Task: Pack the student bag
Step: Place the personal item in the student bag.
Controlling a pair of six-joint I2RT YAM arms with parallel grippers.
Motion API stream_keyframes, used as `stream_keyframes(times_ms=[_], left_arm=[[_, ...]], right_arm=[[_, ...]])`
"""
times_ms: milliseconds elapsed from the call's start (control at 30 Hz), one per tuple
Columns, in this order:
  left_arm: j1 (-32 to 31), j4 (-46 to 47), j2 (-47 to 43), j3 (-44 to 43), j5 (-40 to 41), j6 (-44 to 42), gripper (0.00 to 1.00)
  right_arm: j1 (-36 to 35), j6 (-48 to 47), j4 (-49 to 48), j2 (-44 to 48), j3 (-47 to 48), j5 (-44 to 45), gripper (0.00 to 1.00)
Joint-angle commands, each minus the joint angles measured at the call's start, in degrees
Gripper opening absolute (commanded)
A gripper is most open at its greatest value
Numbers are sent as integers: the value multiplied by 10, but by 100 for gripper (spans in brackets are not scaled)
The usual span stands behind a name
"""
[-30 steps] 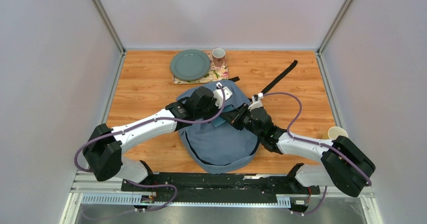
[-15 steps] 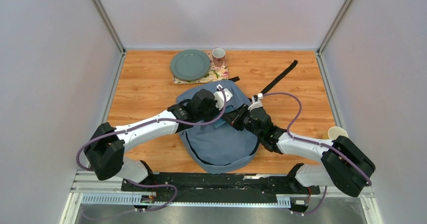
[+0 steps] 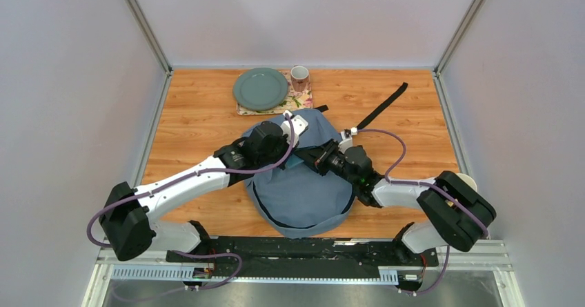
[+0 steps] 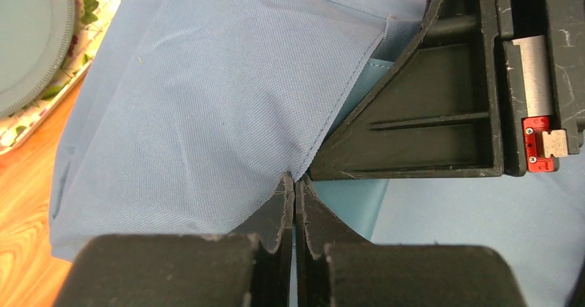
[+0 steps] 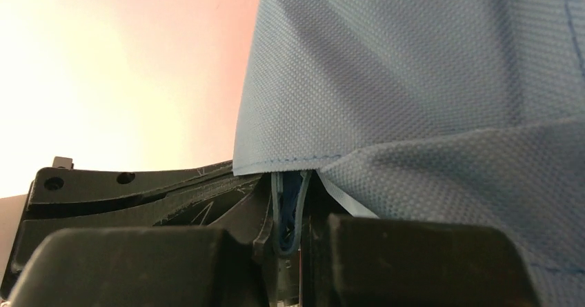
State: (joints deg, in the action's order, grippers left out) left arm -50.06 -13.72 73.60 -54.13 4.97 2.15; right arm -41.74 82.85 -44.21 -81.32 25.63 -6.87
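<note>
The student bag (image 3: pixel 303 193), soft grey-blue fabric, lies at the table's near middle with both grippers meeting over its upper part. My left gripper (image 3: pixel 295 154) is shut, its tips (image 4: pixel 294 185) pinching the corner of a hemmed fabric flap (image 4: pixel 207 100) that is drawn to a point at them. A lighter blue lining (image 4: pixel 352 207) shows under the flap. My right gripper (image 3: pixel 312 158) is shut on a folded edge of the student bag (image 5: pixel 414 79), and a blue loop of fabric sits between its tips (image 5: pixel 290 210). One of the right gripper's black fingers (image 4: pixel 414 127) stands right beside the left tips.
A grey-green plate (image 3: pixel 260 89) and a patterned mug (image 3: pixel 299 78) sit on a floral mat (image 3: pixel 298 103) at the back. A black strap (image 3: pixel 383 104) runs from the bag to the back right. A paper cup (image 3: pixel 466 179) peeks out behind the right arm.
My left gripper has closed on the bag's flap. The right gripper has shifted a little left and toward the back, and the left arm has swung leftward.
</note>
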Motion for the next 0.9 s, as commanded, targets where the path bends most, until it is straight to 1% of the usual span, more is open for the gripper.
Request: stream_keyframes(times_ms=[0, 67, 200, 300, 333, 467, 567, 600, 667, 700, 767, 800, 833, 867], left_arm=[[-21, -14, -26, -29, -46, 55, 0], [-25, -19, -29, -27, -46, 59, 0], [-28, -20, -36, -30, -40, 61, 0], [-28, -26, -38, -46, -17, 59, 0], [-28, -32, -38, -56, -12, 58, 0], [-28, -51, -33, -84, 10, 50, 0], [-28, -54, -35, -85, 21, 46, 0], [-29, -53, -36, -85, 25, 46, 0], [-28, -51, -37, -82, 32, 45, 0], [-28, -51, -40, -82, 35, 44, 0], [-29, -52, -42, -80, 43, 44, 0], [-28, -50, -45, -78, 46, 44, 0], [-28, -45, -47, -74, 49, 44, 0], [-28, -45, -49, -73, 56, 44, 0]], right_arm=[[7, 56, -150, -12, -13, 26, 0], [7, 48, -145, -16, -9, 40, 0], [6, 19, -140, -33, 28, 55, 0], [5, -16, -103, -41, 50, 68, 0], [5, -36, -77, -45, 65, 97, 0], [1, -76, -37, -57, 99, 124, 0], [-11, -110, -1, -68, 130, 146, 0], [-12, -116, 33, -72, 141, 148, 0], [-20, -131, 61, -81, 169, 143, 0], [-24, -147, 102, -81, 178, 141, 0], [-36, -168, 126, -84, 194, 144, 1], [-36, -174, 190, -92, 206, 136, 1], [-36, -188, 202, -95, 214, 109, 1], [-41, -201, 203, -96, 215, 101, 2]])
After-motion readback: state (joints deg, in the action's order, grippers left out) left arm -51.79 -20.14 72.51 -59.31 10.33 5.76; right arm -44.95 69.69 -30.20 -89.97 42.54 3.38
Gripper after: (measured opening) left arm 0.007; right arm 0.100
